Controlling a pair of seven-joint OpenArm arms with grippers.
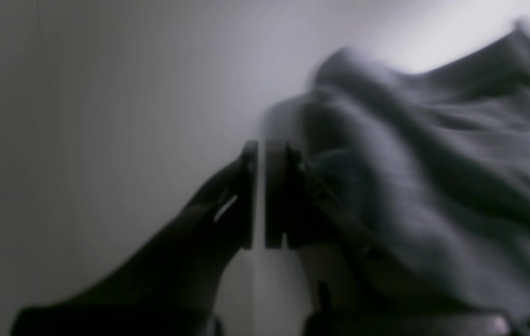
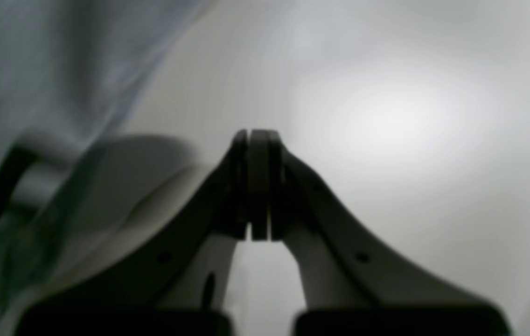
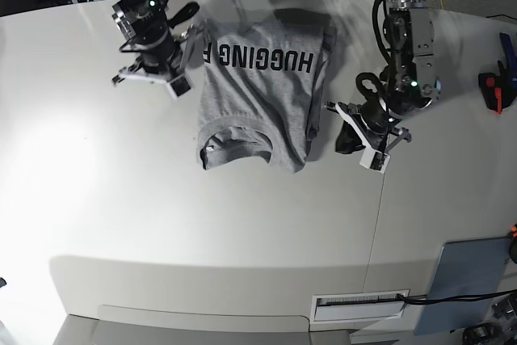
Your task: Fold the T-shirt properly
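Lying on the pale tabletop (image 3: 202, 224), between both arms: the grey short-sleeved T-shirt (image 3: 257, 98), bunched into a compact, partly folded shape, judging by the lettering (image 3: 289, 60) running out at the edge on the right gripper's side. Looking uneven along the lower edge in the base view, with a curved, gaping hem-like opening (image 3: 234, 136); likely to trap a crease there in any further fold over unsmoothed layers. Also showing ridged, overlapping cloth on the left gripper's side; liable to slide apart under a pull on the top layer alone.

Just beside the T-shirt on one side, the left gripper (image 1: 259, 149), only narrowly parted, with nothing held. Too small a gap, probably, to take in several layers; at risk of nudging the cloth askew or pinching just one ply without widening first. Near the T-shirt's opposite side, the right gripper (image 2: 259, 135), closed tight and empty, pointing at bare tabletop. Liable to miss the cloth entirely without shifting toward the T-shirt and opening. Worth watching too: a lift by one gripper alone, likely to twist the T-shirt and spoil the fold for lack of a matching hold opposite
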